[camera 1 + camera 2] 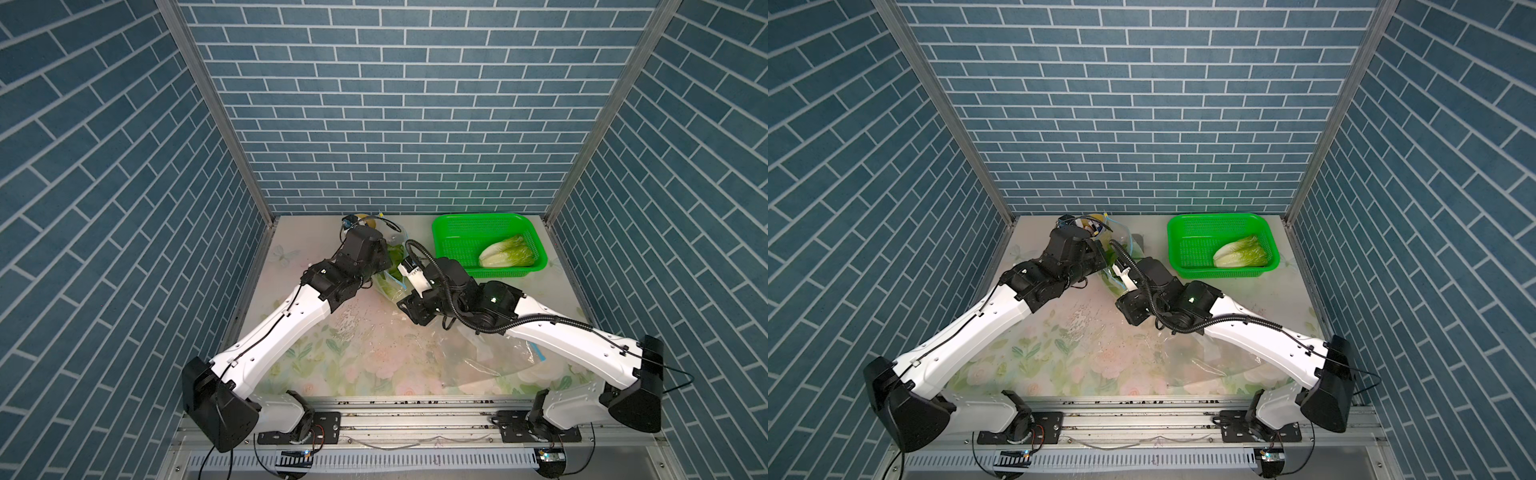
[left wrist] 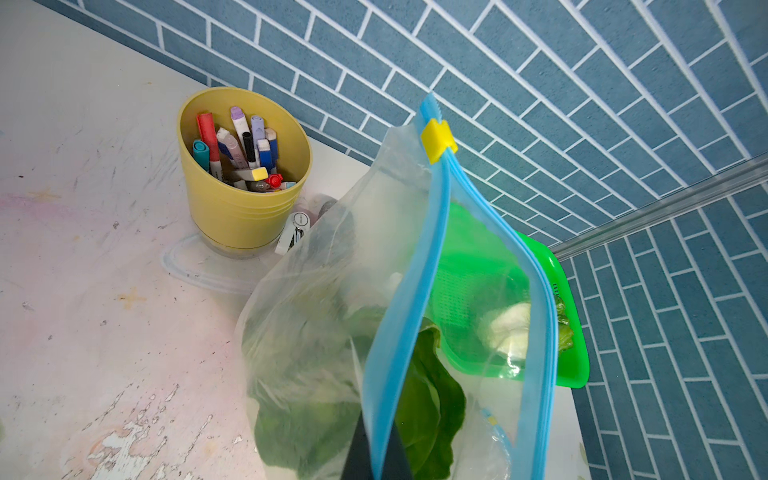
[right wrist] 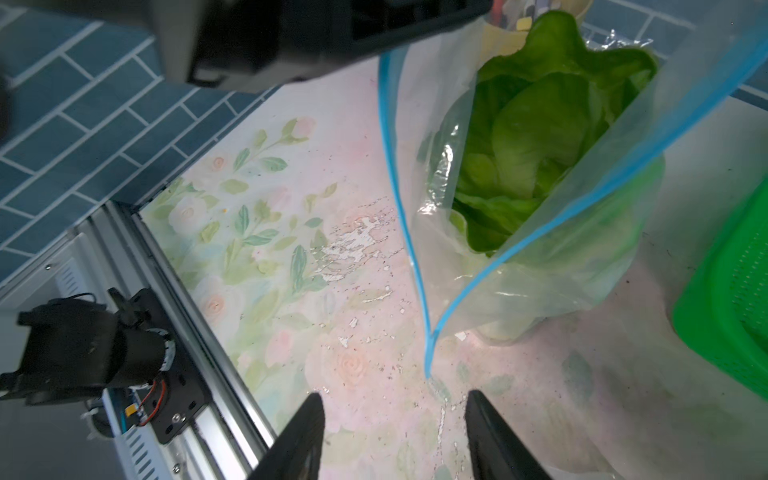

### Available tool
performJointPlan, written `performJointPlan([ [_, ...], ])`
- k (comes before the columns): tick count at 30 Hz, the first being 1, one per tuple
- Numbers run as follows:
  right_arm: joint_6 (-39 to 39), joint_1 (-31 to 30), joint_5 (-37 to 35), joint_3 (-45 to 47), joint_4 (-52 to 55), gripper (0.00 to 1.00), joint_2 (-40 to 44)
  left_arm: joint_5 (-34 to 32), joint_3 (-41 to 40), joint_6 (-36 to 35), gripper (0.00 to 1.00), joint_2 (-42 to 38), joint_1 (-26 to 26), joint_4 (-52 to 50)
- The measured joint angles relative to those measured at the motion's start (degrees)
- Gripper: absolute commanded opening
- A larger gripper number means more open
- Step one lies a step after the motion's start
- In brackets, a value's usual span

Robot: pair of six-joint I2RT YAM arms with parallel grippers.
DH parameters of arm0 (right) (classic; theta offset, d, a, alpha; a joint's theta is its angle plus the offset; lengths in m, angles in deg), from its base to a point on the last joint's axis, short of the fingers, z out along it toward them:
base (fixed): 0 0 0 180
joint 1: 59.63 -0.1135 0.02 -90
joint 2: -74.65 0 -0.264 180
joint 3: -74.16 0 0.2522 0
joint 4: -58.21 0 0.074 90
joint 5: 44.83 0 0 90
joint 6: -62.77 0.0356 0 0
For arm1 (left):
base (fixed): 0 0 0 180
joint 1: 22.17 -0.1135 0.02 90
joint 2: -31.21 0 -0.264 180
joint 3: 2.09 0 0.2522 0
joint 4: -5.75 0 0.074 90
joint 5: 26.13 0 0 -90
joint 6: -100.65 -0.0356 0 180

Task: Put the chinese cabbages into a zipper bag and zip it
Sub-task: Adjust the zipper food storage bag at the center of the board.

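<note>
Left gripper [image 2: 376, 442] was seen clamped tight on the blue zip strip of the zipper bag [image 2: 316, 291], and one lip of the bag's mouth was held up by it. The yellow slider [image 2: 436, 139] was noted at the far end of the strip, with the mouth gaping unzipped.

Right gripper [image 3: 395, 436] was found open, fingers well apart and nothing between them. The near corner of the bag's mouth hung just ahead of them, untouched.

Bagged cabbage [image 3: 532, 137] was seen as green leaves inside the bag; the number of heads could not be told.

In both top views the bag was placed at mid-frame, between the two wrists. Loose cabbage [image 1: 507, 251] [image 1: 1241, 251] was seen lying in the green basket [image 1: 478, 216] [image 1: 1217, 216], right of centre at the table's far edge.

A yellow pen cup [image 2: 245, 212] was noted just beside the bag.
</note>
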Motion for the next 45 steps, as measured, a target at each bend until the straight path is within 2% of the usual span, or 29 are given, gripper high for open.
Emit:
performJointPlan([
  [8,-1.4,0.0,-4.3,0.0,-4.2,0.37,-2.4,0.0,0.0,0.0,0.0,0.0,0.0,0.0],
  [14,-2.2,0.0,-7.1,0.0,-7.1,0.2,-2.6,0.2,0.0,0.1,0.0,0.0,0.0,0.1],
  [18,-3.0,0.0,-7.8,0.0,-8.4,0.04,-2.6,0.2,-0.1,0.5,0.0,0.0,0.0,0.8],
  [20,-3.0,0.0,-8.3,0.0,-8.6,0.0,-2.6,0.2,-0.1,0.6,0.0,0.1,0.0,1.0],
  [24,-3.5,0.0,-9.2,0.0,-8.6,0.0,-2.6,0.2,0.0,0.6,0.0,0.4,-0.1,1.4],
  [25,-3.8,0.0,-9.4,0.0,-8.6,0.0,-2.6,0.2,0.0,0.6,0.03,0.5,-0.2,1.4],
  [28,-5.5,0.0,-10.1,-0.9,-8.5,0.0,-2.9,0.5,0.0,0.2,0.2,0.5,-0.8,1.7],
  [32,-9.2,0.4,-11.5,-3.1,-9.1,0.0,-3.3,0.5,0.0,-2.4,0.38,0.2,-2.3,2.3],
  [35,-12.3,1.6,-11.7,-4.5,-10.1,0.0,-3.7,0.8,-0.1,-5.6,0.42,-1.2,-4.0,2.4],
  [39,-17.2,4.9,-10.4,-7.2,-10.7,0.0,-5.1,2.5,-0.9,-10.4,0.46,-5.8,-9.5,2.8],
  [41,-19.5,6.4,-9.1,-8.6,-10.8,0.0,-5.8,3.4,-3.0,-13.2,0.51,-9.2,-12.2,3.8],
  [45,-24.7,9.4,-4.6,-11.1,-10.6,0.0,-7.0,6.1,-8.2,-18.5,0.51,-16.2,-17.2,4.9],
])
